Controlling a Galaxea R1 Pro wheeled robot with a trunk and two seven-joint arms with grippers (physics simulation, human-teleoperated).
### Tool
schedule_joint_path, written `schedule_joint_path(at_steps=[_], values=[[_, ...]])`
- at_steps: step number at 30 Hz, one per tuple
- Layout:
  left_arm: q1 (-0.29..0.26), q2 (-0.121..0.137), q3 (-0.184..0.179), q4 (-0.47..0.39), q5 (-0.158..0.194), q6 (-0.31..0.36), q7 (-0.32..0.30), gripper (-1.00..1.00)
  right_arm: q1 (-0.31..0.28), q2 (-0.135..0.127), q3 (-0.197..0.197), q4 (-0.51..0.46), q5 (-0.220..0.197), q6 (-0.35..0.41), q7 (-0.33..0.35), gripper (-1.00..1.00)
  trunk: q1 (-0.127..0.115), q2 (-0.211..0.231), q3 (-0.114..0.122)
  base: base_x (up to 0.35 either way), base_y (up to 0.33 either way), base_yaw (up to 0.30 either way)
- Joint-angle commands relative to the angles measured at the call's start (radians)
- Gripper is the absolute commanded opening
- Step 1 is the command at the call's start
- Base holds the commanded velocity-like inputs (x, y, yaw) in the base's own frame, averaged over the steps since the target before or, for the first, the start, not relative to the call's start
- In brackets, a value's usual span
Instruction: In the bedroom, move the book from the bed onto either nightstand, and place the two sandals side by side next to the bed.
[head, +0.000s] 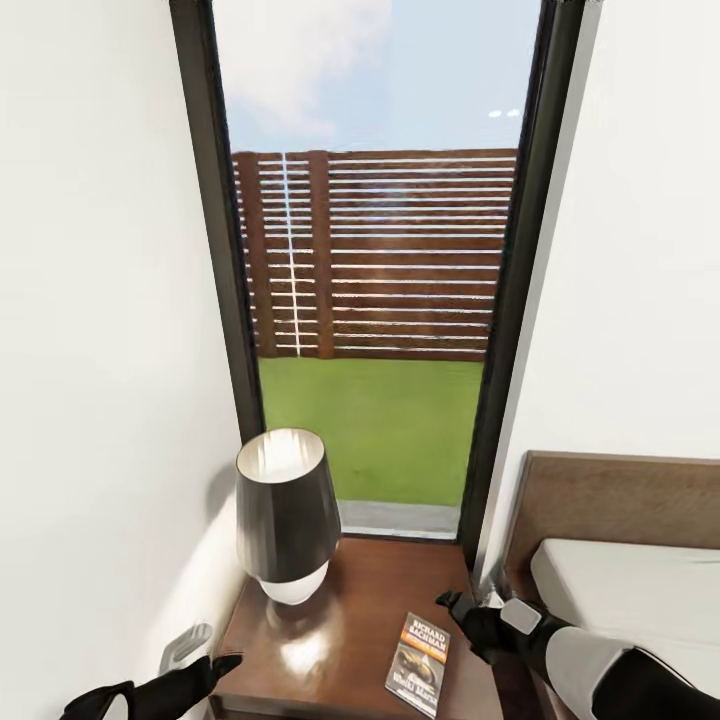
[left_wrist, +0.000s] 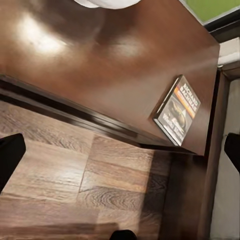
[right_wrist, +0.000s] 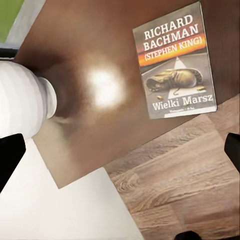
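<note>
While book (head: 419, 664) lies flat on nightstand (head: 340, 620), right hand (head: 470, 612) released; bed (head: 640, 590) cut off.

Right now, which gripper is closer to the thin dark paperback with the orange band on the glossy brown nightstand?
Right. The right gripper hangs just beside the paperback, at its bed-side edge. The left gripper is off the nightstand's opposite front corner, below the lamp.

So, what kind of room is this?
Most likely a bedroom: a low dark wooden bed with a pale grey mattress, a glossy brown wooden nightstand carrying a dark-shaded lamp, beside a tall black-framed window.
</note>
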Motion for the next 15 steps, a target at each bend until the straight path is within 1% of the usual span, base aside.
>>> schedule_joint_path(at_steps=[1,6,9,13,14,15], values=[[-0.001,0.001,0.002,0.010,-0.009,0.001,-0.001,1.00,0.008,0.000,0.008,0.004,-0.001,0.003,-0.006,1.00,-0.004,0.006,0.002,0.000,0.000,0.000],[-0.001,0.005,0.003,0.086,-0.076,-0.067,-0.001,1.00,0.053,-0.001,0.010,0.004,0.028,0.004,-0.089,1.00,-0.023,0.041,0.018,0.000,0.000,0.000],[-0.001,0.007,0.005,0.137,-0.110,-0.116,0.000,1.00,0.081,-0.001,0.011,0.004,0.044,0.005,-0.119,1.00,-0.035,0.062,0.027,0.000,0.000,0.000],[-0.001,0.011,0.005,0.181,-0.143,-0.159,-0.001,1.00,0.133,-0.001,0.012,0.003,0.056,0.007,-0.137,1.00,-0.050,0.090,0.040,0.000,0.000,0.000],[-0.001,0.011,0.005,0.181,-0.143,-0.159,-0.001,1.00,0.133,-0.001,0.012,0.003,0.056,0.007,-0.137,1.00,-0.054,0.097,0.043,0.000,0.000,0.000],[-0.001,0.013,0.003,0.204,-0.163,-0.178,-0.001,1.00,0.182,-0.001,0.012,0.003,0.069,0.007,-0.145,1.00,-0.058,0.104,0.046,0.000,0.000,0.000]])
